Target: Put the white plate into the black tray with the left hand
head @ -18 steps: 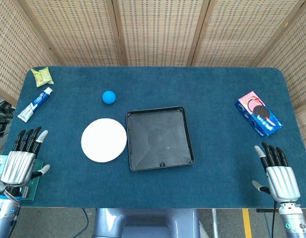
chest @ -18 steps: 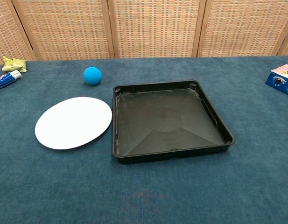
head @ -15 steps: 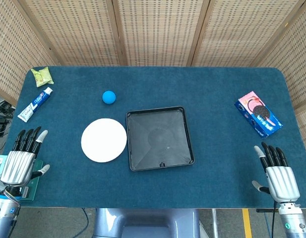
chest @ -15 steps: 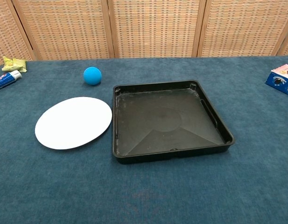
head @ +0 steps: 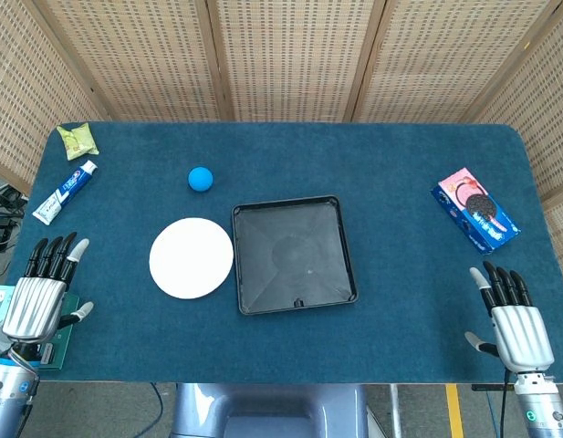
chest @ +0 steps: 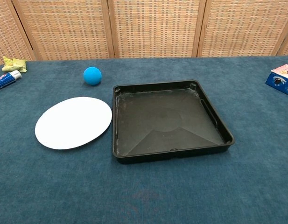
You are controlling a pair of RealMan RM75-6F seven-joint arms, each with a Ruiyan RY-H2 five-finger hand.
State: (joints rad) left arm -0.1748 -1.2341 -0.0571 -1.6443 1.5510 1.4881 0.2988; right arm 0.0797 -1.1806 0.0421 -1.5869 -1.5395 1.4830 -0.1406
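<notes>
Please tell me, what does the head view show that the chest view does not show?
Only the head view shows the two hands: the left hand and the right hand, both open with fingers apart at the near table corners, holding nothing. It also shows the whole cookie box and the whole toothpaste tube.

Only the chest view shows the black tray from a low angle, so its raised walls are clear.

Both show the white plate lying flat just left of the tray, the blue ball behind it, and the green snack packet.
</notes>
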